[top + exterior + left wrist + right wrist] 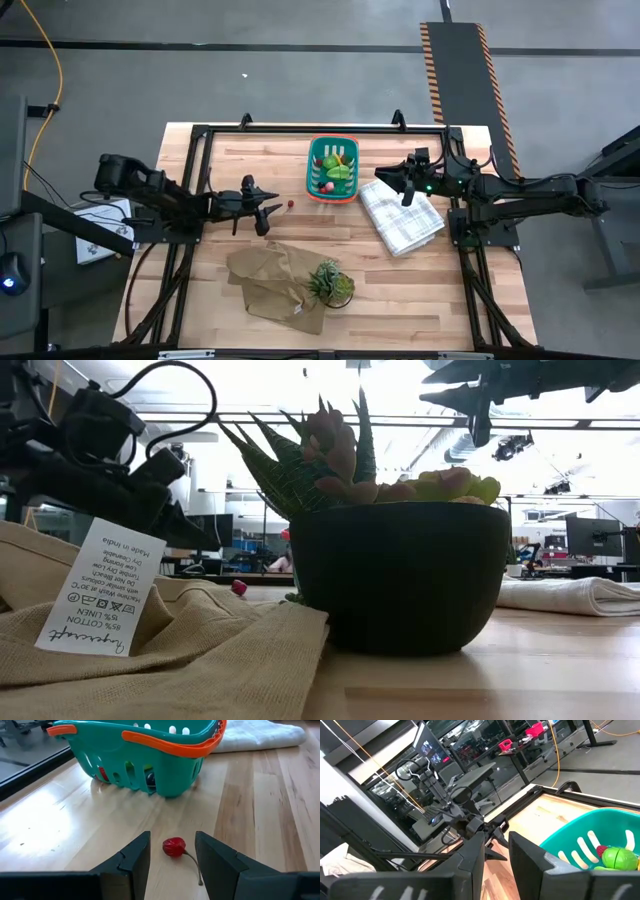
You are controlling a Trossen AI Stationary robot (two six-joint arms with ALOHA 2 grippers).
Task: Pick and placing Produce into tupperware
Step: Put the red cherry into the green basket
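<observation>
Fabric, a tan cloth (275, 280), is lying crumpled by the near edge of the tabletop (470, 310), with a potted plant (330, 283) sitting beside it. Farther in, the left gripper (172, 857) is sitting low with its fingers apart and holding nothing. A little red cherry (174, 847) is lying on the wood just ahead of them, stem pointing back. The fingers might push the round cherry and make it roll away, or pinch only the thin stem so it drops. Near the far edge, the teal tupperware (318, 150) is already holding green and red pieces. The right gripper (495, 851) is waiting above the white checked cloth (402, 218), fingers a little apart and empty.
</observation>
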